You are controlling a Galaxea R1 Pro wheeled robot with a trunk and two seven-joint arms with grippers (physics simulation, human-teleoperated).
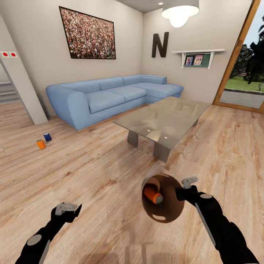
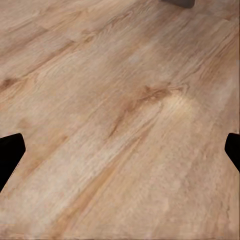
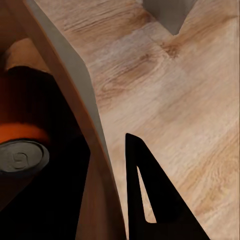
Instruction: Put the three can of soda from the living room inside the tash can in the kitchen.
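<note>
Right pincer (image 1: 185, 187) clamped the trash can's (image 1: 172, 211) rim so we carried it with one orange can (image 1: 153, 195) inside; left pincer (image 1: 67, 209) hung open; two cans (image 1: 44, 140) lay at ten o'clock.

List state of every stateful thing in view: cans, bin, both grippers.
trash can: off the floor, rim held by the right gripper, tilted, mouth toward the head camera
orange can in the bin: lying on its side inside
second orange can: on the floor, near the sofa's end
blue can: upright on the floor, beside it
left gripper: open, empty
right gripper: shut on the bin's rim
</note>
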